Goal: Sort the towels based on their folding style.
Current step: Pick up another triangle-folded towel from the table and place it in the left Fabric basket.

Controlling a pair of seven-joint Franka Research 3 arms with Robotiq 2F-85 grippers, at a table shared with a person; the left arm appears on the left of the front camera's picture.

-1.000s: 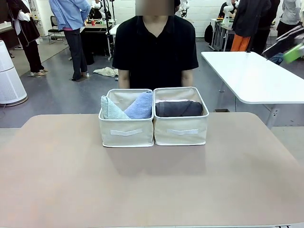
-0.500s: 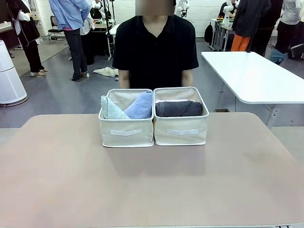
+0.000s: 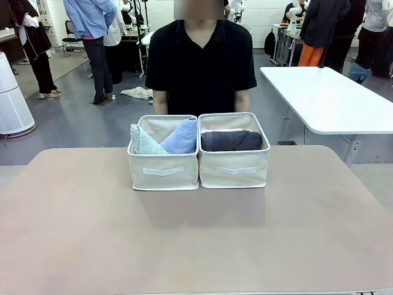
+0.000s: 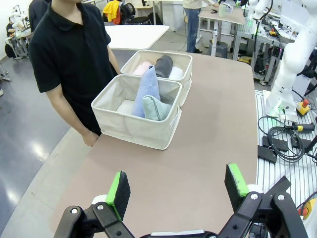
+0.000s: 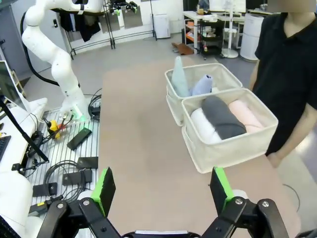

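Apparently sorting is finished: cone towels [image 3: 164, 139] sit beside the rolls' bin [image 3: 234, 169]; both grippers [image 4: 177, 189] [image 5: 162, 191] gape empty, nothing left to fetch.

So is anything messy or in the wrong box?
Nothing stands out. The two cone towels stand in one bin, the rolled towels lie together in the other bin, and both bins sit straight, side by side.

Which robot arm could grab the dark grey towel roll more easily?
Probably the right. The dark grey towel lies in the right bin, the one nearer the open right gripper. From the open left gripper, the left bin with the cone towels stands in the way.
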